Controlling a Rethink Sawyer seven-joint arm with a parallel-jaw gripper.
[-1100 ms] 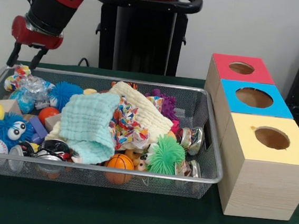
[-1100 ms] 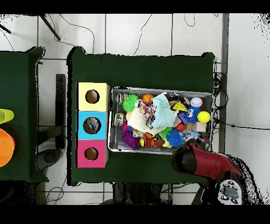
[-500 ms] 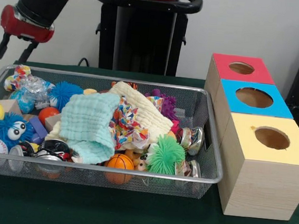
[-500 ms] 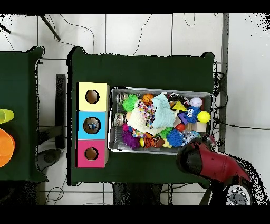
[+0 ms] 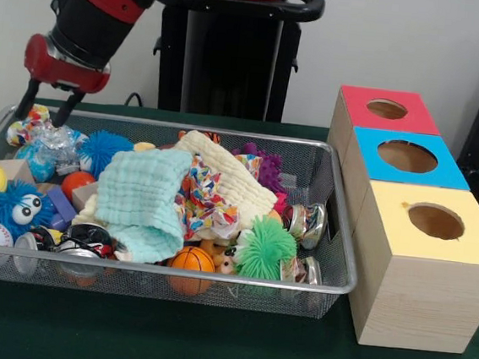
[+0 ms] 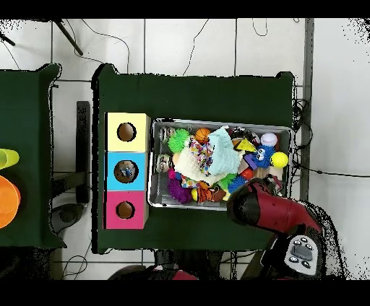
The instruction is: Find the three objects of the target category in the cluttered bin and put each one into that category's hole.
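End effector [image 5: 47, 108] hangs open and empty over our silver wire-mesh bin [image 5: 335, 240], and we're already partway through the search.

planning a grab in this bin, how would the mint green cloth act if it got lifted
The mint green cloth lies draped in soft folds over other toys, so it would probably sag and hang limp. It looks thin, so likely light. Its edges overlap the patterned cloth, so lifting it might drag that along.

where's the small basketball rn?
Front view: the small basketball sits inside the wire bin, against its near wall around the middle, just below the mint cloth and left of the green spiky ball.
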